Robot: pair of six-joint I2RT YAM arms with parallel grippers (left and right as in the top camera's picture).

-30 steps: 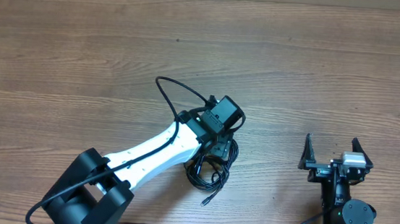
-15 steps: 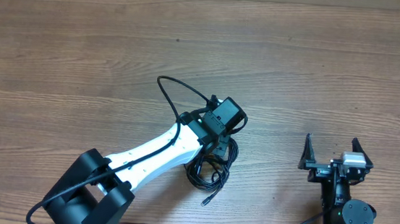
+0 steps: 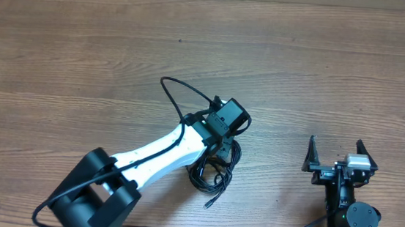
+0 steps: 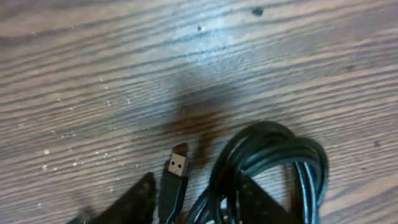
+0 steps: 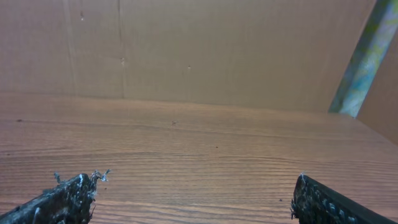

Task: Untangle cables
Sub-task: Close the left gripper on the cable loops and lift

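Observation:
The cables (image 3: 212,175) lie as a small black bundle of thin looped cords just below the table's middle. My left gripper (image 3: 219,149) points down onto the bundle's upper part, so its jaws are hidden overhead. In the left wrist view, the left gripper (image 4: 196,194) has several cord strands and the lead of a USB plug (image 4: 177,165) lying loose between its two dark, still closing fingers. A coil of cord (image 4: 277,155) loops out to the right. My right gripper (image 3: 335,151) stands open by the front right edge, its jaws (image 5: 196,186) wide apart with nothing between them.
One loose cord end with a small plug (image 3: 209,201) trails out below the bundle. The left arm's own thicker black cable (image 3: 178,93) arches above its wrist. Bare wooden table (image 3: 83,51) stretches to the back, with a cardboard wall (image 5: 186,50) behind.
The left arm has shifted only slightly over the bundle. The right arm has not moved.

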